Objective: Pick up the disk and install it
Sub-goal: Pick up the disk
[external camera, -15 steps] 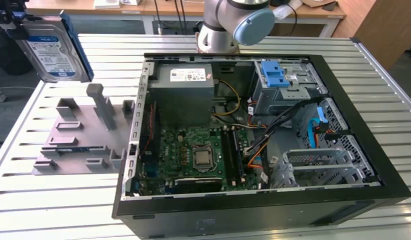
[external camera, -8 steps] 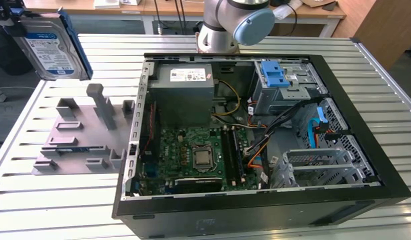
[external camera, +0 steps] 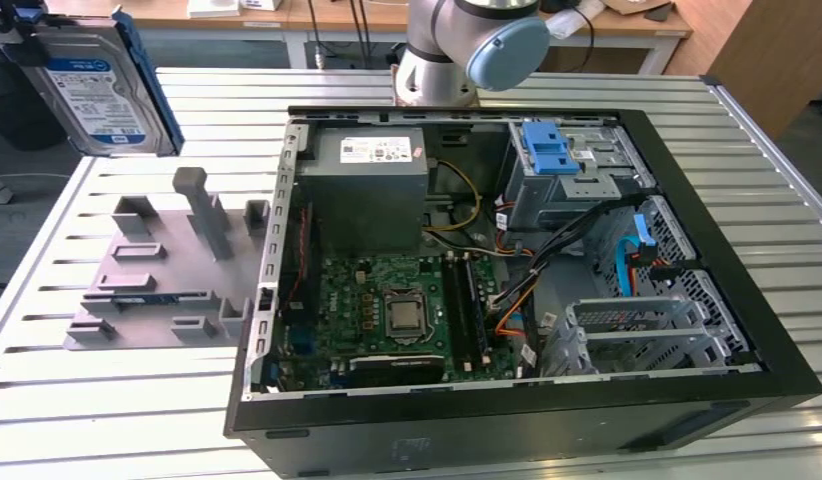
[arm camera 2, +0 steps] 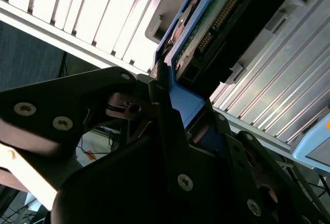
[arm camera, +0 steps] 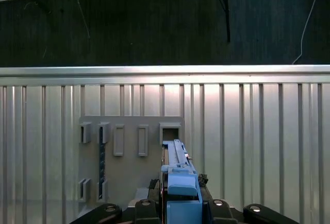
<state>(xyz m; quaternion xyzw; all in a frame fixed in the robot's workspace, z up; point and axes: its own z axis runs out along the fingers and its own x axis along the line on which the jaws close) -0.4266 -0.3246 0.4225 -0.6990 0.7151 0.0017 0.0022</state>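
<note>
Holding the flat silver-black, white-and-blue-labelled disk [external camera: 102, 85] aloft over the slatted metal counter [external camera: 118, 420], clamped in the black claw [arm camera: 181, 203] by its blue plastic carrier frame [arm camera 2: 188, 105]. Probably dense, rigid, shock-sensitive; safest gripped on frame edges, off the green circuit board [arm camera 2: 203, 26].

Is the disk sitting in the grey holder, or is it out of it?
Out: the hand holds the disk up in the air, apart from the grey holder.
</note>
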